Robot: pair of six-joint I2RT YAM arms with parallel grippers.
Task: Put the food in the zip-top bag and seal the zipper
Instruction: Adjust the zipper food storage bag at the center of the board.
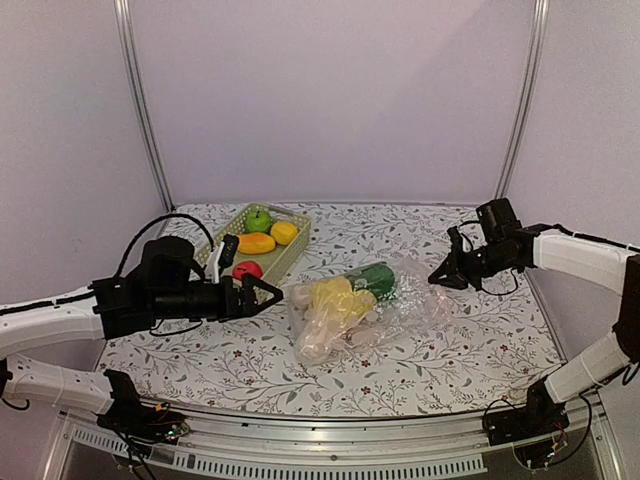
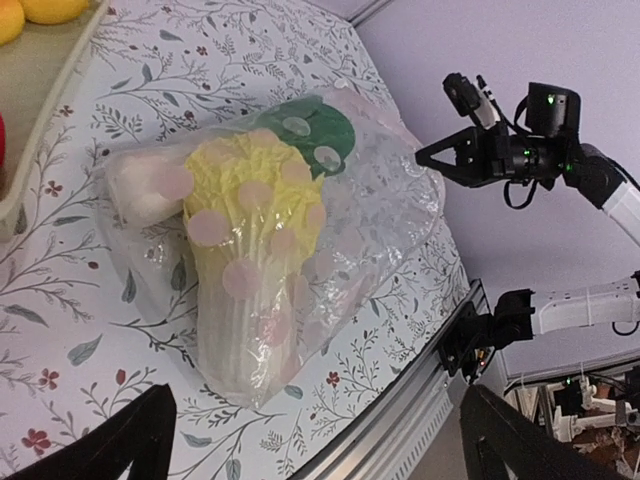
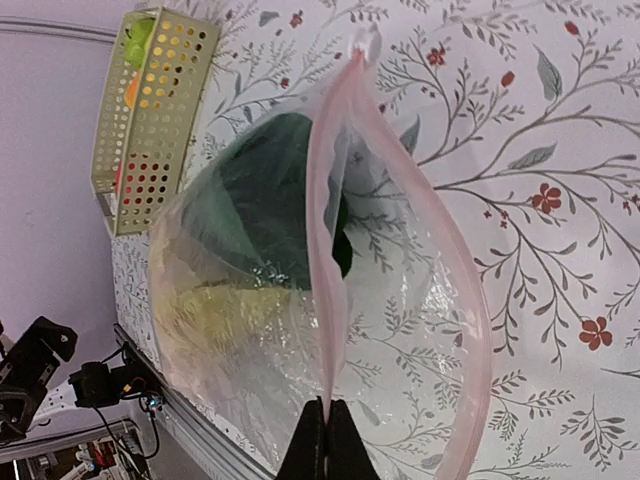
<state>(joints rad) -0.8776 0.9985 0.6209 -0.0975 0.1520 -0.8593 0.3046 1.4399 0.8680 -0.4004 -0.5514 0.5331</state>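
The clear zip-top bag [image 1: 365, 305] lies mid-table with the yellow-white cabbage [image 1: 335, 298] and the dark green vegetable [image 1: 376, 279] inside. Its mouth faces right and gapes in the right wrist view. There my right gripper [image 3: 328, 408] is shut on the pink zipper [image 3: 325, 250], whose other half [image 3: 470, 320] curves away; the white slider tab [image 3: 366, 42] sits at the far end. My left gripper [image 1: 252, 275] hovers open beside the bag's left end, near the basket. In the left wrist view its fingers [image 2: 110, 440] stand wide apart before the bag [image 2: 300, 230], holding nothing.
The pale green basket [image 1: 228, 232] at the back left holds a green apple [image 1: 259, 220], two yellow fruits [image 1: 257, 243] and a red fruit [image 1: 247, 269]. The table's metal front rail [image 1: 330, 440] runs just below the bag. Walls enclose the back and sides.
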